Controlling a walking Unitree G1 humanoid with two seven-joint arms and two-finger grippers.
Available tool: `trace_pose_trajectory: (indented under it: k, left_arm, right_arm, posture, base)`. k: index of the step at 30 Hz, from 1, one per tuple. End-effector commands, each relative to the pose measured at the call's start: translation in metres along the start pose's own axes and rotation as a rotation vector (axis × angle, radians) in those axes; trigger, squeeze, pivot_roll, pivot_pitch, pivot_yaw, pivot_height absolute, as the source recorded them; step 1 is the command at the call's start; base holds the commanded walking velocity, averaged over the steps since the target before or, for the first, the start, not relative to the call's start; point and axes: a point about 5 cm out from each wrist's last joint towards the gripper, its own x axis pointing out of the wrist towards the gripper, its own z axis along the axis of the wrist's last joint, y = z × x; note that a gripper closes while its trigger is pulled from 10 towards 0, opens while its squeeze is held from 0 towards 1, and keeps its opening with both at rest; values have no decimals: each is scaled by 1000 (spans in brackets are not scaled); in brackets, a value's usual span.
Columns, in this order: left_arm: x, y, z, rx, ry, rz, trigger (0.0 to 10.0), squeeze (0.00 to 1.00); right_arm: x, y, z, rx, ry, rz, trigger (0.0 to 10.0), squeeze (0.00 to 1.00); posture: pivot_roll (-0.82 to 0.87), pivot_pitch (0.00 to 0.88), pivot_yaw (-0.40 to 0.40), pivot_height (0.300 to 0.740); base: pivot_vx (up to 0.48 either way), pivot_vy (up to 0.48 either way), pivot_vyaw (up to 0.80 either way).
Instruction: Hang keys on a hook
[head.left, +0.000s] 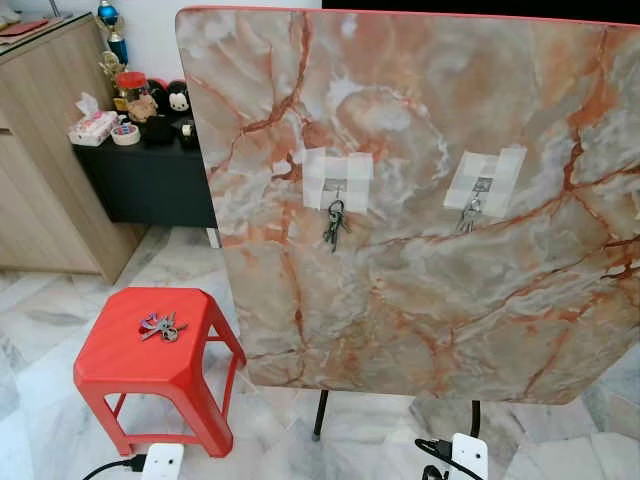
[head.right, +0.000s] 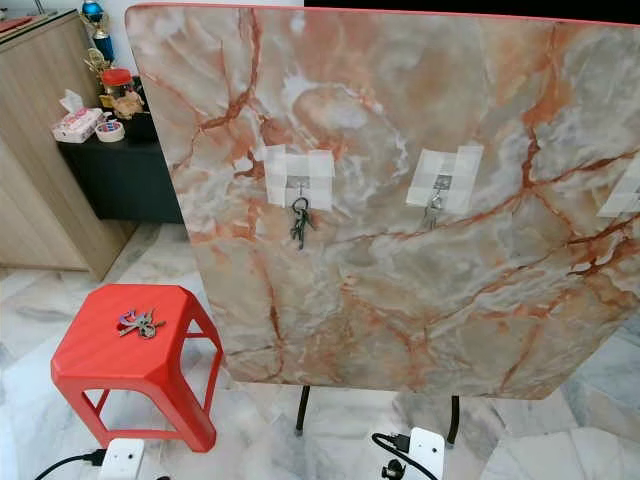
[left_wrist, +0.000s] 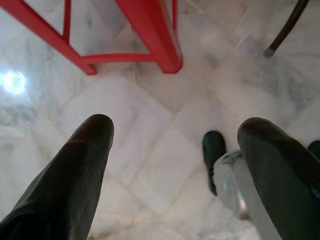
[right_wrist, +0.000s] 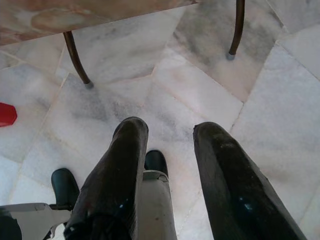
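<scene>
1. Left eye view is showing the keys (head.left: 161, 326) lying loose on the red stool (head.left: 110, 372), well apart from the upright marble board (head.left: 420, 200); both arms are hanging low, and nothing is being held.
2. The left gripper (left_wrist: 175, 165) is pointing at the floor beside the stool's legs with its fingers spread apart and empty; the right gripper (right_wrist: 167, 165) is likewise hanging over the floor, fingers apart, near the board's legs (right_wrist: 75, 57).
3. The left hook (head.left: 336, 190) is already carrying a bunch (head.left: 334, 222), and the right hook (head.left: 480, 188) seems to be carrying something small, so crowding a taken hook is likely to knock keys off.
4. The keys are lying flat and splayed, so the long fingers are risking a pinch on one key only, or a push that slides the bunch off the stool.
5. The hooks are looking taped on; a hard push is risking peeling one loose or tipping the board.
</scene>
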Motion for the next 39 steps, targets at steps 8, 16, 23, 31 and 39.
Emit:
trace_pose_trajectory:
  k: [8,16,23,31,39]
  left_arm:
    - [0,-6,0,-15,-6,-13,10000,0]
    - [-1,-5,-5,-9,20,-10,10000,0]
    - [-1,-6,-5,-13,13,-12,10000,0]
    - [-2,-5,-6,-19,22,-12,10000,0]
    - [-1,-5,-4,-28,19,-10,10000,0]
  right_arm:
    - [-1,-7,-3,-35,-3,12,10000,0]
    - [-1,-5,-5,-6,7,24,10000,0]
    - [-1,-7,-4,2,7,17,10000,0]
    - [-1,-8,-4,-1,9,11,10000,0]
    - [-1,-8,-4,-8,9,15,10000,0]
  posture:
    - [68,0,-52,740]
    - [62,0,-47,740]
    - [67,0,-52,740]
    - [66,0,-55,740]
    - [71,3,-59,740]
  base:
    - [0,248,558]
    - [0,480,58]
    - [0,480,0]
    - [0,480,0]
    - [0,480,0]
